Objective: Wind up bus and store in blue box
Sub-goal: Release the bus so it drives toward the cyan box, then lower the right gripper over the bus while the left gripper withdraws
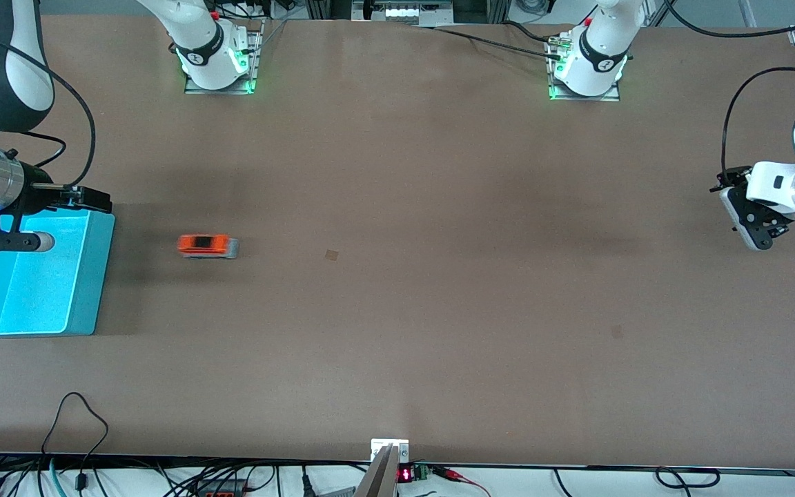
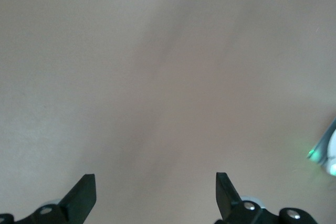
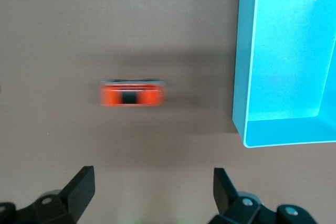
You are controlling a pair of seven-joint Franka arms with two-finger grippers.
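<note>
**Bus on the open table beside the blue box, both grippers in the air**

The bus sits on its wheels on the brown table, toward the right arm's end. It lies lengthwise along the table, its silvery-white end pointing toward the left arm's end and its orange-red body toward the blue box. The bus is near the box but apart from it, with a strip of bare table between the two. In the right wrist view the bus looks blurred, and its dark roof panel shows as a small black patch in the middle.

The blue box stands at the right arm's end of the table, open at the top, with nothing visible inside it. In the right wrist view its thin rim and pale floor show clearly, and the part of the inside in view is bare.

The right gripper hangs in the air over the box's edge farthest from the front camera, where that arm partly hides the box in the front view. Its fingers are spread wide with nothing between them.

The left gripper moves through the air over bare table at the left arm's end, well apart from the bus and the box. Its fingers are also spread wide and hold nothing. In the front view it shows over the table near the right side of the picture.
</note>
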